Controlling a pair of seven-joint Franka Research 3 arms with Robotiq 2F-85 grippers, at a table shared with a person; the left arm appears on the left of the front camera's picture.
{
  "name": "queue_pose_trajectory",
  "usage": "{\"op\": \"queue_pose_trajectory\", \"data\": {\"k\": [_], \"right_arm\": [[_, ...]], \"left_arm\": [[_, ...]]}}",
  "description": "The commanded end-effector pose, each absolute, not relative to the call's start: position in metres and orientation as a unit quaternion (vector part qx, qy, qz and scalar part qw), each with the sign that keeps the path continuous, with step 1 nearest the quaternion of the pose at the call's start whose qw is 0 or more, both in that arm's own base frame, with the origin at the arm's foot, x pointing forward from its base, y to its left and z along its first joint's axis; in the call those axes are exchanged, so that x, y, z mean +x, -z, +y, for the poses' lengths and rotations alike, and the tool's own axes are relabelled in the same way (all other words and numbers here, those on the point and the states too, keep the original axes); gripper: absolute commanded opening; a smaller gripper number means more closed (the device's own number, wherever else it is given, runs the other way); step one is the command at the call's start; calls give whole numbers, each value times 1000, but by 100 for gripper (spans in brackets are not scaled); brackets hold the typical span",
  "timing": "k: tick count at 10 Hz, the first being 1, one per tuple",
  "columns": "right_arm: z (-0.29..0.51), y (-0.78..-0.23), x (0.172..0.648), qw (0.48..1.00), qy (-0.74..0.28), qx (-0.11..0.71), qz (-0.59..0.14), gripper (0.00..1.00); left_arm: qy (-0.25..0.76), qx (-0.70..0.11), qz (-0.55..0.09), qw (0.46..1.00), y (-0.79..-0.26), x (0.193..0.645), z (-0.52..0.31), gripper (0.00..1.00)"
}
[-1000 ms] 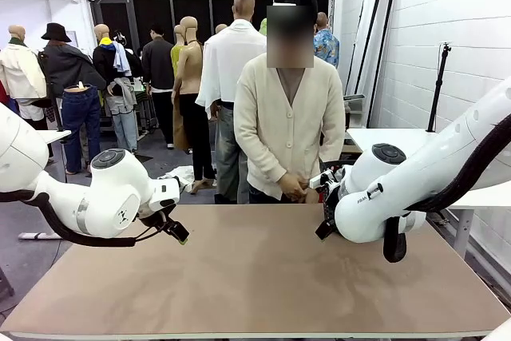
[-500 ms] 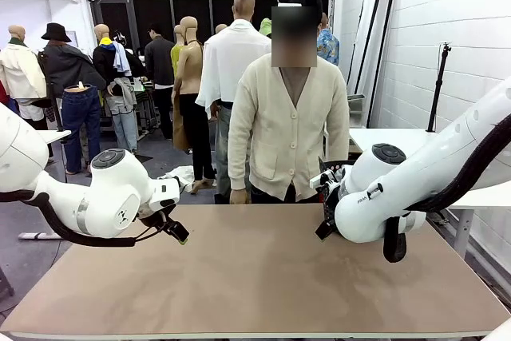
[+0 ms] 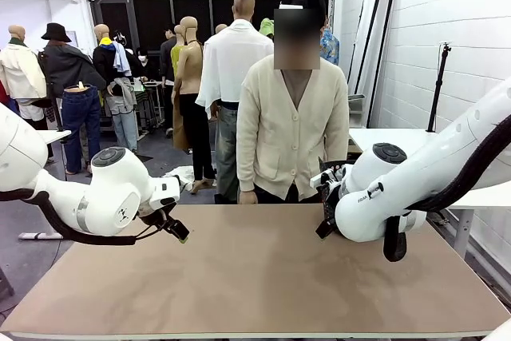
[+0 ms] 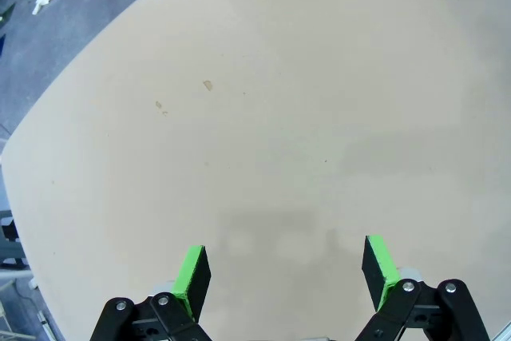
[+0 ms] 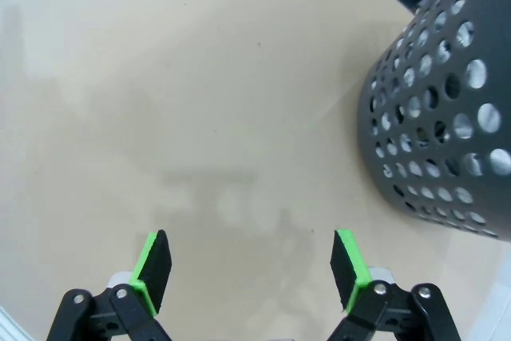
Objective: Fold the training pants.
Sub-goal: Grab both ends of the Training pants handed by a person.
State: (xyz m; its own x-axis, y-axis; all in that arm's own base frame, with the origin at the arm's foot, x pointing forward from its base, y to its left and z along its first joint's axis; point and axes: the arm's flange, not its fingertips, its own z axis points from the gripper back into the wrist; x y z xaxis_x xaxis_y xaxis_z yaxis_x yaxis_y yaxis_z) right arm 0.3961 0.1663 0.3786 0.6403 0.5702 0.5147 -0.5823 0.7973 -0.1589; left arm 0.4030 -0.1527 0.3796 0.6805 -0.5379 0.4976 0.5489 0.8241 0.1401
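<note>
Left pincer (image 4: 285, 259) spread wide above tan tabletop (image 4: 263, 117), lower frame. Right pincer (image 5: 250, 267) spread wide too, grey perforated basket (image 5: 447, 117) upper right. Right arm's lettering (image 3: 369, 195) partly readable, "FRAN".

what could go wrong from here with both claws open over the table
The perforated dark basket stands close beside the right claw; a sideways sweep might knock it. The person stands at the table's far edge, one hand by the rim, so either arm reaching across could meet it.
</note>
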Motion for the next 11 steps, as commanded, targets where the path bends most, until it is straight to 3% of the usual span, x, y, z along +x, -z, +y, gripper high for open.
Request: {"op": "queue_pose_trajectory", "data": {"k": [1, 11], "right_arm": [[159, -404, 398, 904, -322, 26, -280, 100], [146, -533, 378, 873, -356, 45, -332, 100]], "left_arm": [[287, -3, -268, 920, -418, 402, -152, 100], [292, -5, -272, 917, -539, 375, -142, 100]]}}
